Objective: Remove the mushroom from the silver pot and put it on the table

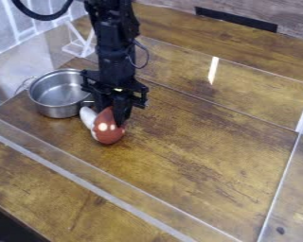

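Mushroom (106, 129) lies on the table (218, 142), not in the pot (60, 92). It sits just right of the pot, on the side toward the near edge, well in from the table's left edge. Red-orange cap points toward the near edge; pale stem (87, 114) points back and left toward the pot rim. Long axis therefore runs diagonally, from pot side toward near edge.

Claw (113, 117) hangs straight down, over the cap, right of the stem-to-cap junction. Fingers are drawn in narrow around the top of the mushroom. Whether the pads actually pinch it or only bracket it cannot be told: the claw body covers the contact area. State recorded as undetermined, leaning toward closing on the mushroom.

Key relation: mushroom is directly beneath the claw, no sideways offset visible. Fingers appear to straddle the wide cap, which suits a grip there.

Judgement: with the mushroom already resting on wood outside the pot, the task looks close to finished.

Hidden or unclear:
- upper part of cap and the stem joint, behind the fingers
- fingertip contact
- pot interior partly seen; looks empty
- a clear sheet edge (141, 213) crosses the near table, causing glare.
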{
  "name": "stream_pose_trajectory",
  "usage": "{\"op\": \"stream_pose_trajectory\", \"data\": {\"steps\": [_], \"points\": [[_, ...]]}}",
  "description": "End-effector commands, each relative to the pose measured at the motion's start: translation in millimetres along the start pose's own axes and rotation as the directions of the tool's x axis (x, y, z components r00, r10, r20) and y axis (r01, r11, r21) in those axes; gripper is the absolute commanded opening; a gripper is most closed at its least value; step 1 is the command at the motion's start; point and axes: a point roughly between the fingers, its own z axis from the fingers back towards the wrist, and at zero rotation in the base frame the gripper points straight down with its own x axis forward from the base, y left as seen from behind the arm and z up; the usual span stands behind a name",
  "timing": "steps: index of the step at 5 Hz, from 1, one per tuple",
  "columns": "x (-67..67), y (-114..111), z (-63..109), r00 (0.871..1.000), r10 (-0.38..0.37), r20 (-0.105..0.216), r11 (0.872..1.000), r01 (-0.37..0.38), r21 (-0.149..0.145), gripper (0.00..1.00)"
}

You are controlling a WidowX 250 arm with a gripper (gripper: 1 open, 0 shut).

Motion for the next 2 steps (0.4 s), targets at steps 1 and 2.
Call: {"op": "stream_pose_trajectory", "data": {"steps": [1, 2], "points": [[7.5, 10.7, 17.0, 0.996, -0.072, 0.056, 0.997, 0.072, 0.003, 1.00], [10.4, 13.9, 18.0, 0.989, -0.137, 0.064, 0.991, 0.137, 0.000, 1.00]]}}
